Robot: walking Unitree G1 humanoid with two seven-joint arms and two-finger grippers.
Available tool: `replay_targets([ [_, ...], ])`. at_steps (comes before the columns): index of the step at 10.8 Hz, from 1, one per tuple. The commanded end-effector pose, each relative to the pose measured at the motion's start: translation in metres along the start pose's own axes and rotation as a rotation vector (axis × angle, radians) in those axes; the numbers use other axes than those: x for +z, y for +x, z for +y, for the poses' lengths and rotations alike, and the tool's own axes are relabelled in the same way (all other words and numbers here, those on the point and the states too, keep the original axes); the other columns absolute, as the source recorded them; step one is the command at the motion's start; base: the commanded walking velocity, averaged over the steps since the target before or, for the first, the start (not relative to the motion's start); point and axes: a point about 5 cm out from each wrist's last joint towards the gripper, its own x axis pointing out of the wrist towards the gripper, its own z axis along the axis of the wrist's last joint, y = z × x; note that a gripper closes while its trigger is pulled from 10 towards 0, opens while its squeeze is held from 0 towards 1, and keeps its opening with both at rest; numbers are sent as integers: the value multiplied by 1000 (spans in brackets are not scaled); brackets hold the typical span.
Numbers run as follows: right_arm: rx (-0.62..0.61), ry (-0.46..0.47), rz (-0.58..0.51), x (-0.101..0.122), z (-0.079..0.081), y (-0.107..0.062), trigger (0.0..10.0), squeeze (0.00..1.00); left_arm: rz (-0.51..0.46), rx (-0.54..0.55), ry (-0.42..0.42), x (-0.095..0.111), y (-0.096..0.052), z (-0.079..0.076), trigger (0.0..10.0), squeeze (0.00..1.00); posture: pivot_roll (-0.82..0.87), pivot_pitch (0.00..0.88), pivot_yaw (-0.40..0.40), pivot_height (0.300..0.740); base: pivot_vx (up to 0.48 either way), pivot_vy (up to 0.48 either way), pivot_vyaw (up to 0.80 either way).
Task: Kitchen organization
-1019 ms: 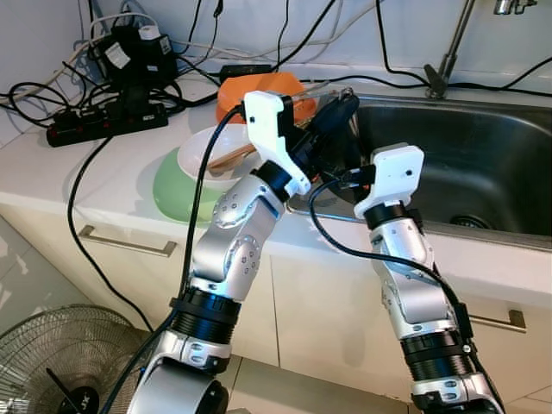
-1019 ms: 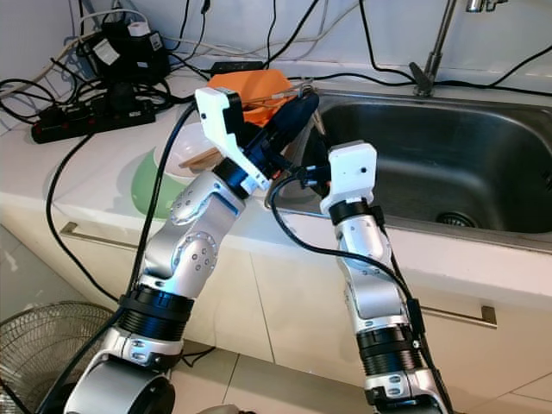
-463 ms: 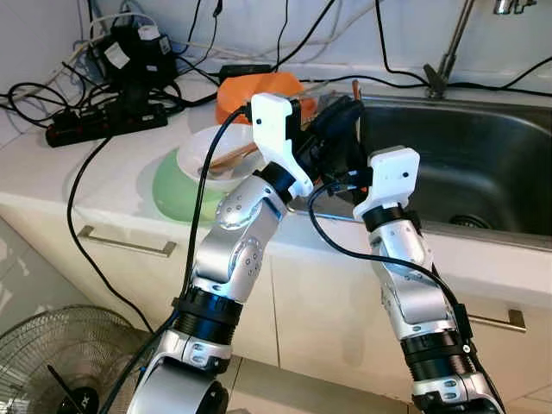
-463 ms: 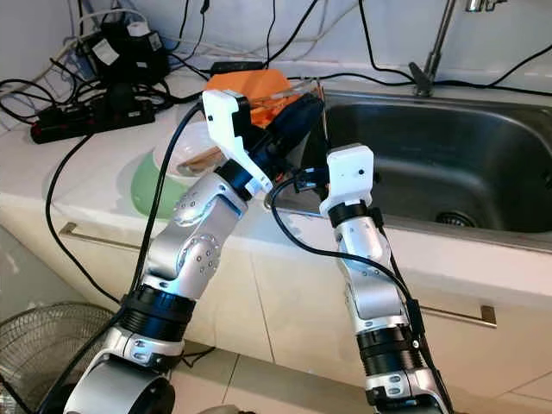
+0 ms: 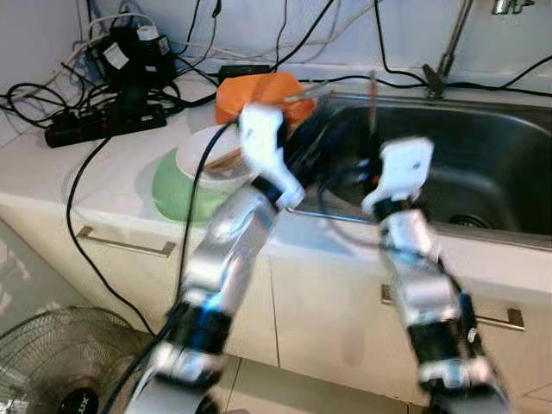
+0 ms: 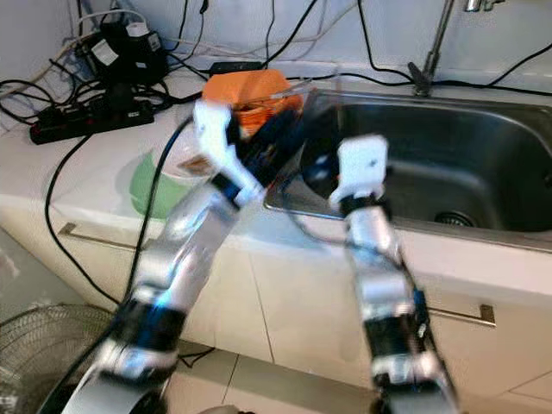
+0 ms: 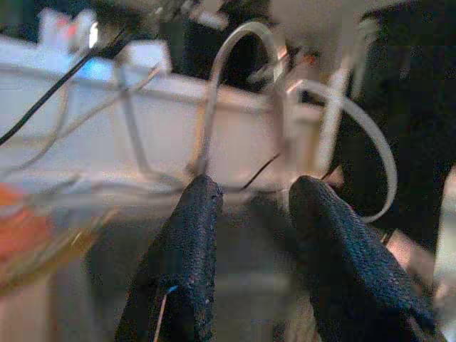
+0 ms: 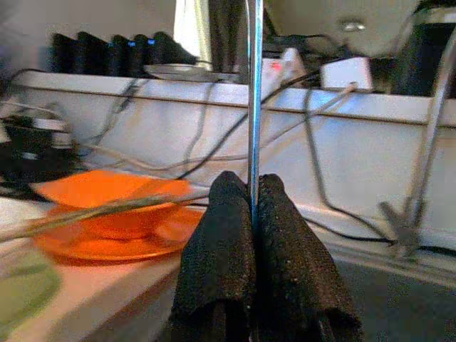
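Observation:
My right gripper (image 8: 253, 206) is shut on a thin straight stick (image 8: 254, 85), which stands upright between its pads. In the left eye view the stick (image 5: 373, 97) rises over the far left part of the steel sink (image 5: 492, 155). My left gripper (image 7: 249, 206) is open, nothing between its fingers, and hovers by that same part. Both arms are blurred by motion. On the counter to the left, a white bowl (image 5: 207, 155) holding wooden sticks rests on a green plate (image 5: 175, 188). Behind them sits an orange bowl (image 5: 259, 90) on an orange plate.
A power strip (image 5: 103, 121) and tangled black cables crowd the counter's back left. The faucet (image 5: 444, 60) stands behind the sink. A floor fan (image 5: 60, 362) is low on the left, and drawer handles (image 5: 125, 244) line the cabinet front.
The right arm has moved slightly to the right and holds the stick over the sink. The left arm has drawn back left and down. Both arms now blur.

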Motion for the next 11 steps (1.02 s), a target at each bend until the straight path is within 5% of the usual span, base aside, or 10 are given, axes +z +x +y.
replay_targets([
  [1,-21,-4,-9,1,-4,3,0,0,4,13,26,2,-5,5,10000,0,41,0,91,740,0,0,0],
  [5,-88,-46,11,-7,-26,16,510,0,88,55,66,-15,-41,20,10000,0,51,0,81,740,0,0,0],
  [6,-100,-49,14,-8,-29,18,2824,0,100,55,73,-18,-44,21,10000,0,53,0,80,740,0,0,0],
  [7,-128,-59,21,-10,-33,22,10000,0,124,57,130,-25,-47,22,10000,0,59,0,77,740,0,0,0],
  [11,-165,-64,-8,-9,-36,26,10000,0,103,63,302,-45,-47,8,10000,0,55,0,76,740,0,0,0],
])
